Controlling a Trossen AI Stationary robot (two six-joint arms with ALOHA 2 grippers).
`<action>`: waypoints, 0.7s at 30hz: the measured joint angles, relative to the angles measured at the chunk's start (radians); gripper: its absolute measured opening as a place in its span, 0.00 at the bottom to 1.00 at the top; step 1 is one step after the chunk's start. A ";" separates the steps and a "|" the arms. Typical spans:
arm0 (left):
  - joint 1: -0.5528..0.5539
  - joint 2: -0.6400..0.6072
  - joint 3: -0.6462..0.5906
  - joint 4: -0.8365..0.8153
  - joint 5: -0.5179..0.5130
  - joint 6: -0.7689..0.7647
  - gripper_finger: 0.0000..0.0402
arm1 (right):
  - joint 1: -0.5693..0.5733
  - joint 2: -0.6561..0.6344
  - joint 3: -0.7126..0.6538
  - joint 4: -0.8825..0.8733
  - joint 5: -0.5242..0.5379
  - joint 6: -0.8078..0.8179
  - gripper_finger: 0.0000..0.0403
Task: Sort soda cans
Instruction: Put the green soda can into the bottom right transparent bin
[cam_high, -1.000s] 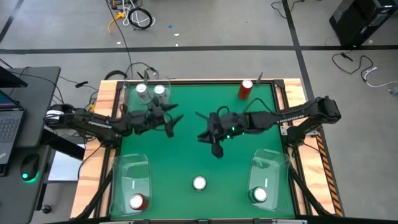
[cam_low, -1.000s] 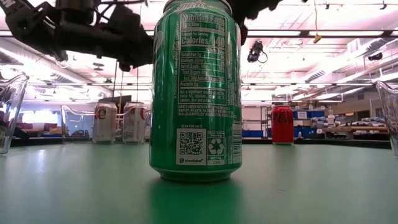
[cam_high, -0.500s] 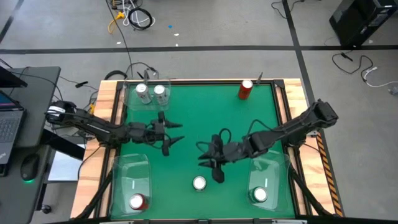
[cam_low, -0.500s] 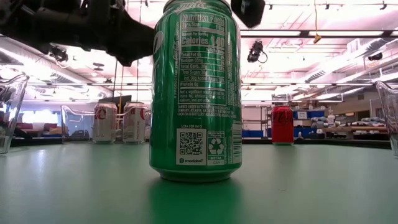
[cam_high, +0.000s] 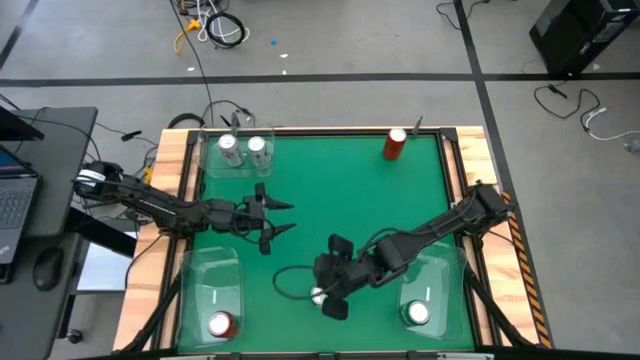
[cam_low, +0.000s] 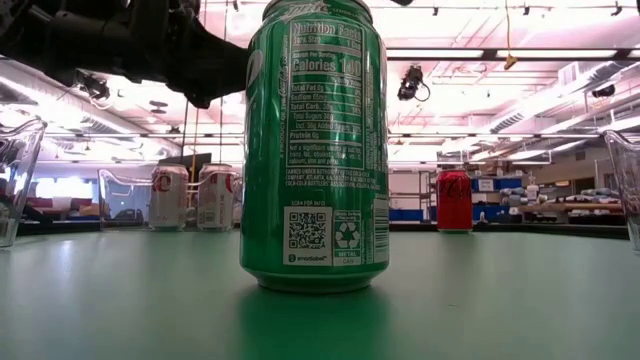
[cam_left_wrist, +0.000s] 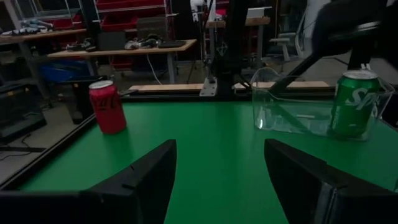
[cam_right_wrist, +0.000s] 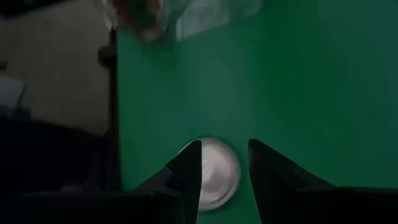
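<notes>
- Six cans on the counter (cam_high: 330, 190), and the one in play is the green can (cam_low: 315, 150), standing upright near the front edge between the two clear bins there
- Right tool (cam_high: 327, 295) is directly over it, fingers slightly open; the wrist view looks straight down on the can's silver top (cam_right_wrist: 208, 171), with a finger either side and no contact visible yet
- Risk one, as I read it: that top sits off toward one finger rather than centred, so a straight drop could land a fingertip on the rim and tip the can
- Risk two: a close before the fingers are well down the body would pinch the tapered shoulder, and the can could squirt out toward the front edge
- Left tool (cam_high: 277, 218) hovers wide open and empty over the left-centre of the counter, well apart from the action
- Count: two green, this one plus one already in the right bin (cam_high: 432, 262); two red, one in the left bin (cam_high: 212, 272) and a red can (cam_high: 395, 143) alone at the far right; two silver cans (cam_high: 244, 150) side by side at the far left corner
- Bins: three seen from above; the third holds the silver pair and shows in the low view too
</notes>
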 joint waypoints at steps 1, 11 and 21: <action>0.000 0.000 0.000 -0.004 0.000 -0.001 0.62 | 0.003 0.022 0.035 -0.028 -0.010 0.001 0.29; 0.000 0.000 0.000 -0.042 0.000 -0.004 0.62 | 0.024 0.146 0.240 -0.221 -0.072 -0.006 0.56; 0.000 0.000 0.000 -0.054 0.000 0.000 0.62 | -0.011 0.149 0.240 -0.225 -0.109 0.024 0.84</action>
